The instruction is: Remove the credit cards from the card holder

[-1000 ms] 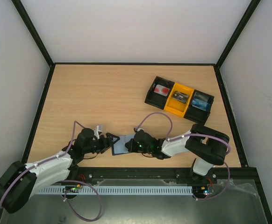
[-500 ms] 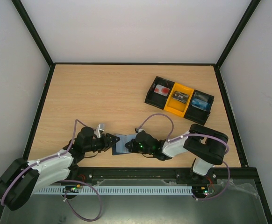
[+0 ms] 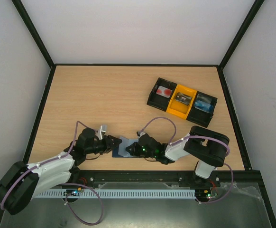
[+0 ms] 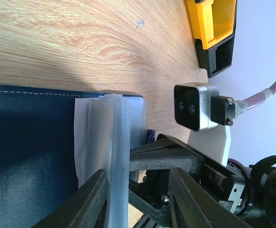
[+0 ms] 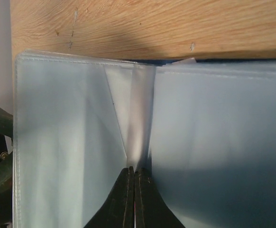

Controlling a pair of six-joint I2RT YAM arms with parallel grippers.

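Note:
The navy card holder [image 3: 125, 147] lies open near the table's front edge, between both grippers. In the left wrist view its dark cover [image 4: 29, 152] and pale inner pockets [image 4: 97, 137] fill the lower left. My left gripper [image 4: 138, 173] is open, with a pocket edge standing between its jaws close to one finger [image 4: 90, 204]. My right gripper [image 5: 134, 170] is shut, its tips against the crease of the pale pockets [image 5: 67, 133]. The pinkish credit card with a red spot [image 3: 165, 90] and the black credit card [image 3: 181, 99] lie in the tray.
The black-and-yellow tray [image 3: 154, 101] stands at the back right, with a bluish item [image 3: 204, 102] in its right compartment. The right wrist's camera block [image 4: 192, 107] sits close in front of my left gripper. A black frame rail [image 3: 138, 174] borders the near edge.
My left gripper has slid a little right onto the holder's left edge, and its jaws have narrowed. The right gripper has stayed shut on the holder's inside.

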